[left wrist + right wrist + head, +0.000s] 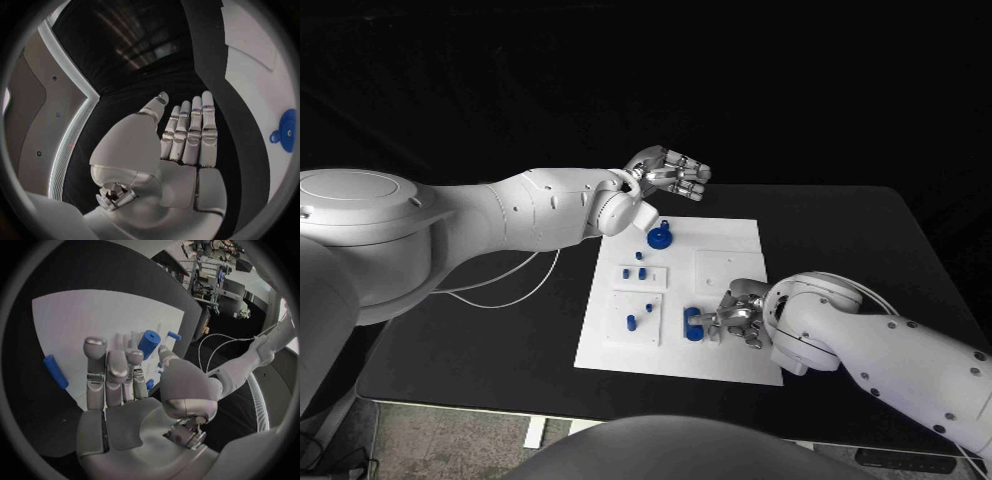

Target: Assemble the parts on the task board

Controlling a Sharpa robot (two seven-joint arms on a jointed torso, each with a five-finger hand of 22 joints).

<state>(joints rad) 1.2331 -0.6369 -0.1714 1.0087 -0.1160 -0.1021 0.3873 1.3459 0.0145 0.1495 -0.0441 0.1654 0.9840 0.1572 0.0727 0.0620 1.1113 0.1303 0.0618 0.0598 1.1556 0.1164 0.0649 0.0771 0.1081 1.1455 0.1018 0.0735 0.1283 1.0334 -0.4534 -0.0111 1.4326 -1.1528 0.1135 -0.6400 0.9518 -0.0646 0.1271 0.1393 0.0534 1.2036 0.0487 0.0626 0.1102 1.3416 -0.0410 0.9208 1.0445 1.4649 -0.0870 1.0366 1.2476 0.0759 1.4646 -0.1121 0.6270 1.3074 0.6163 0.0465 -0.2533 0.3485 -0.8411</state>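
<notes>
Writing: no brand, label or lettering can be read on the board or the parts.
Task board: white plate lying flat on the black desk, its long axis running away from the robot.
Round blue part: stands on the board's far end, beside the left hand.
Blue cylinder: on the board's near end, its long axis running roughly along the board's length; in the head view just beside the right hand's fingers.
Small blue parts: scattered over the board's left half, too small to tell which way they point.
Left hand: raised beyond the board's far end, fingers straight and side by side, holding nothing.
Right hand: raised over the board's near end, fingers extended over the board; I cannot tell whether they touch the cylinder.
</notes>
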